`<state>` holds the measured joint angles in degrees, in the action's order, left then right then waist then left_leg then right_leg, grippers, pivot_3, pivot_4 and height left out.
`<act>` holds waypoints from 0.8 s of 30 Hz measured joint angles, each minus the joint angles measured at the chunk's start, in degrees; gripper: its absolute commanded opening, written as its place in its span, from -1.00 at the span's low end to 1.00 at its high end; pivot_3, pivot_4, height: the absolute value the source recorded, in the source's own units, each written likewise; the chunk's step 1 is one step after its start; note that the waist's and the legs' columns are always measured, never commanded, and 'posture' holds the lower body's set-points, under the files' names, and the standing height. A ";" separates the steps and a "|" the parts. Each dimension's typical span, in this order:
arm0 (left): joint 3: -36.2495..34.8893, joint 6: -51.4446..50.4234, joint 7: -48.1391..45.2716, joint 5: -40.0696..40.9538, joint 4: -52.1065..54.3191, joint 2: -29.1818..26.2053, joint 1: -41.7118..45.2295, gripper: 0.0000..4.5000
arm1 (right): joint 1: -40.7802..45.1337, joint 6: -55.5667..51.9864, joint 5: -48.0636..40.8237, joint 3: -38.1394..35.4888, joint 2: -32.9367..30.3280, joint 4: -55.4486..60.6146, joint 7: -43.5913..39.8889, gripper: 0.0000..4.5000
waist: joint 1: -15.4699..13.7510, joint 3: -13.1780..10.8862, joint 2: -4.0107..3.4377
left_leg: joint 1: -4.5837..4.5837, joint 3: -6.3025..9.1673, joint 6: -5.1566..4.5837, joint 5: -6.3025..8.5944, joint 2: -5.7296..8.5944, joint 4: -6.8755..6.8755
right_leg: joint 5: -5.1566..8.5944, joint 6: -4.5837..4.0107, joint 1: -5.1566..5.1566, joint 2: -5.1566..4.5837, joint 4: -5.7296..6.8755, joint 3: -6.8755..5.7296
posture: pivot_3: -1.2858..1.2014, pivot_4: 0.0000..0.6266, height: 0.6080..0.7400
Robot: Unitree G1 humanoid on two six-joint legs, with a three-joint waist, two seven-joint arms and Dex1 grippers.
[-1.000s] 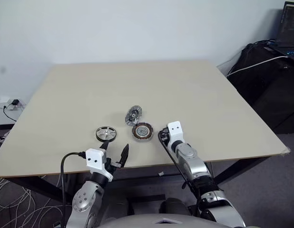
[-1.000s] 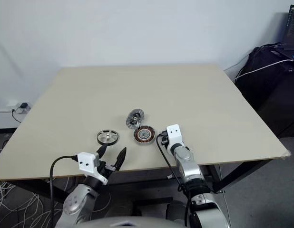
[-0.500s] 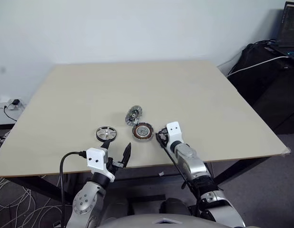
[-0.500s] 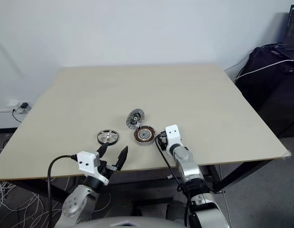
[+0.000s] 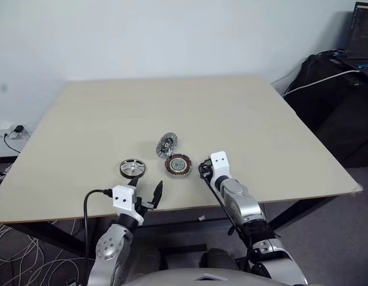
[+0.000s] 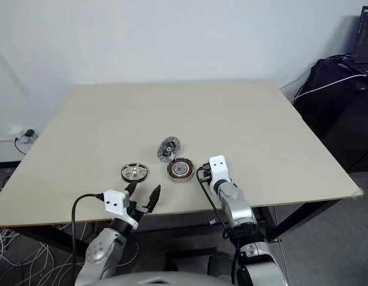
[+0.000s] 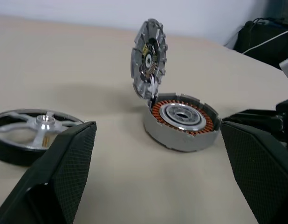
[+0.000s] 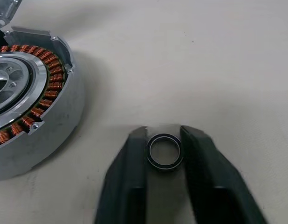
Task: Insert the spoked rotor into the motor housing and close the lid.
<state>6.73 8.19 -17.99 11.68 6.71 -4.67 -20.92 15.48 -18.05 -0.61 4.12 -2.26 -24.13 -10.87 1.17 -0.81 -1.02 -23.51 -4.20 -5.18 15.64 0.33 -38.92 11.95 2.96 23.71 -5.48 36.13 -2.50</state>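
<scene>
Copper windings ring the motor housing [image 5: 178, 164] near the table's [image 5: 279, 131] front edge, the lid [image 5: 167, 144] tilted up at its 11 o'clock, the spoked rotor [image 5: 131, 168] flat at its 9 o'clock, the right gripper [image 8: 164, 140] pinching a small metal ring [image 8: 164, 151] at its 3 o'clock, the left gripper [image 5: 144, 192] spread wide, empty.

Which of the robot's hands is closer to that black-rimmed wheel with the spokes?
The left. The left hand sits just in front of the spoked wheel, fingers spread. The right hand is to the right of the copper-wound housing, closed around a small ring.
</scene>
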 measured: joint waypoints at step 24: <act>-4.05 -0.24 -3.96 2.50 1.11 -0.85 -1.33 1.00 | 3.06 -2.57 0.75 7.21 3.84 9.23 -3.08 -0.69 | -0.03 -0.05 0.00 | -0.06 0.01 0.01 0.01 0.01 0.02 | -0.01 0.00 0.05 -0.06 -0.03 -0.01 | 0.03 -1.00 1.00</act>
<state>2.68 7.95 -21.95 14.18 7.83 -5.51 -22.24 18.54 -20.62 0.14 11.33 1.58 -14.90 -13.95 1.14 -0.86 -1.02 -23.57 -4.18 -5.17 15.65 0.34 -38.90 11.94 2.95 23.76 -5.54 36.10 -2.51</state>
